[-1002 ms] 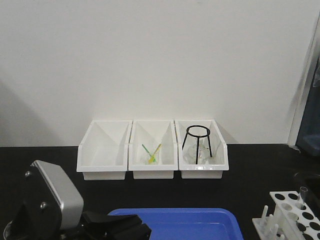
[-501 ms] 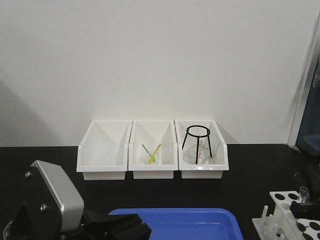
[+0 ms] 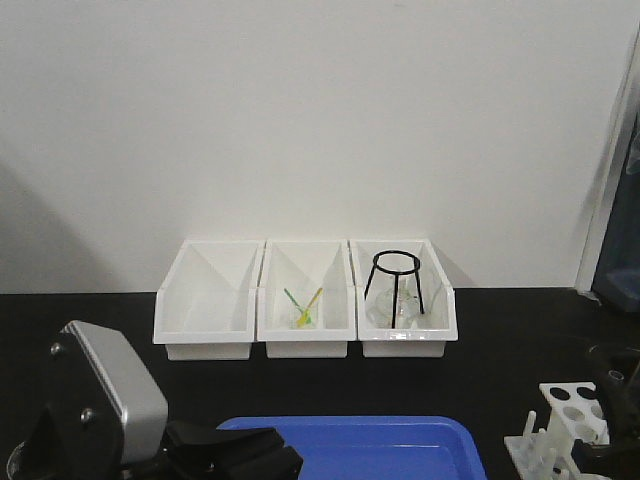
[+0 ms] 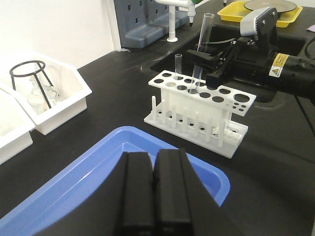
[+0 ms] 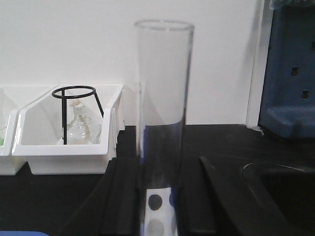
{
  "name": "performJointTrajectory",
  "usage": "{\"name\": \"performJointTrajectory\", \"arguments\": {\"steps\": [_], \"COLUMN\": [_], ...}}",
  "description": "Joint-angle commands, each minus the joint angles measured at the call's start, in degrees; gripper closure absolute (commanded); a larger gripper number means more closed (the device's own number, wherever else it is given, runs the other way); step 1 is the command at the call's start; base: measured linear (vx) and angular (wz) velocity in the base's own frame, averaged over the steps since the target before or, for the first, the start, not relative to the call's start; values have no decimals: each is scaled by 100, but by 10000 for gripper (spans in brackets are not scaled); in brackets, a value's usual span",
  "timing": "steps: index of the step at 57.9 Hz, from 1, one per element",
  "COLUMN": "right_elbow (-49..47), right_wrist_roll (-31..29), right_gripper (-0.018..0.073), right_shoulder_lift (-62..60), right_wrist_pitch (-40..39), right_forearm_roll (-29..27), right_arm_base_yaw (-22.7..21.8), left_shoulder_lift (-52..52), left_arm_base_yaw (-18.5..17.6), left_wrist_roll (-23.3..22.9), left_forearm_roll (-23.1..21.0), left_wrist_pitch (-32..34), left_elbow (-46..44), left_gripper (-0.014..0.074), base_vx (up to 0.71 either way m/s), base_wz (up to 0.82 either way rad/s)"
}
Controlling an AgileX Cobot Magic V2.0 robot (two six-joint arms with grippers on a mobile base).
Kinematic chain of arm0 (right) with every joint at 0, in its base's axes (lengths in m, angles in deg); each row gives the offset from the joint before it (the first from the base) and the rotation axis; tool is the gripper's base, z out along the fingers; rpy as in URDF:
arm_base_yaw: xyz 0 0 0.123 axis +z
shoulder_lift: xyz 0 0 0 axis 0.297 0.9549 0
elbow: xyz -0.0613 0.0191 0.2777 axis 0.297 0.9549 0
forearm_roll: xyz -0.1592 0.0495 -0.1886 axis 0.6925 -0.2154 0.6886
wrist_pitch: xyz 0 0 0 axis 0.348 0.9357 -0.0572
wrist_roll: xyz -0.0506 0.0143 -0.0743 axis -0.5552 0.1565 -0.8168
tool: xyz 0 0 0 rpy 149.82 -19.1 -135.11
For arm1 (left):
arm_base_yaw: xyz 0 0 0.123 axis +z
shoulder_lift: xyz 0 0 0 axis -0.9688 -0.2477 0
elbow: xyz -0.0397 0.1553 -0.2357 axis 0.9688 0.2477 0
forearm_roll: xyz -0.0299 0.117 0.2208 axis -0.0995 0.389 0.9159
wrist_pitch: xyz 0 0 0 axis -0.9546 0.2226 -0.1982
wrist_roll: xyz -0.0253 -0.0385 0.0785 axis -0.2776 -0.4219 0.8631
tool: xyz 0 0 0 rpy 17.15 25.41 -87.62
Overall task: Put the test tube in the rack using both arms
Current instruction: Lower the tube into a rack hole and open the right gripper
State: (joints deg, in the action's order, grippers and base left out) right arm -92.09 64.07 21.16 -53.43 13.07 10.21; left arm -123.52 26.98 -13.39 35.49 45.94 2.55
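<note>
— Checking the right gripper (image 4: 203,63) first: clamped on the test tube (image 4: 204,44), with black fingers (image 5: 118,196) on both sides of the glass.

— Holding it where?

— Over the rack (image 4: 187,97), toward the near row of holes. Leaning slightly, open rim up and well above the top plate, round end down at one of the holes. Hard to say from the left wrist view how far through the hole.

— Any clearer from the right wrist view?

— Not much. Filling the middle of that view, upright and clear, with dark holes of the white plate showing through the bottom of the glass.

— Anything else in the rack?

— Yes, a shorter tube (image 4: 178,66) standing in a hole just beside the held one, apart from it. Also a row of short pegs (image 4: 197,125) along the near side.

— And the left gripper (image 4: 155,157)?

— Pressed together, gripping nothing. Hanging over the near part of a blue tray (image 4: 98,177), well short of the rack.

— Behind all that?

— Three white bins (image 3: 305,345) in a row at the back of the front view. In the rightmost, a black tripod stand (image 5: 64,118) with a small glass flask (image 5: 78,130) under its ring.
</note>
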Motion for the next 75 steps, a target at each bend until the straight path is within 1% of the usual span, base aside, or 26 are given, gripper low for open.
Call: {"name": "performJointTrajectory", "arguments": {"steps": [1,10,30,48,62,68,75], "right_elbow": [-112,-112,-112,-112,-112,-112,-112], "right_wrist_roll": [-67,-44,-44,-44,-44,-44,-35], "right_gripper": [570,570,570,554,481,428,341], "right_shoulder_lift": [-158,-65,715,816,1105,1112,1112], "right_wrist_pitch": [-1216,-1216,-1216,-1216,-1216,-1216,-1216], "right_forearm_roll": [11,67,93,93,114,114,133], "right_arm_base_yaw": [-38,-38,-38,-38,-38,-38,-38], "left_shoulder_lift": [96,96,96,96,96,96,96], "left_arm_base_yaw": [-21,-21,-21,-21,-21,-21,-21], "left_wrist_roll": [-5,-11,-44,-44,-44,-44,-44], "left_forearm_roll": [-11,-15,-15,-15,-15,-15,-15], "left_wrist_pitch": [485,498,523,523,550,572,583], "left_elbow": [-170,-170,-170,-170,-170,-170,-170], "left_gripper": [596,596,596,596,596,596,596], "base_vx": [0,0,0,0,0,0,0], "base_wz": [0,0,0,0,0,0,0]}}
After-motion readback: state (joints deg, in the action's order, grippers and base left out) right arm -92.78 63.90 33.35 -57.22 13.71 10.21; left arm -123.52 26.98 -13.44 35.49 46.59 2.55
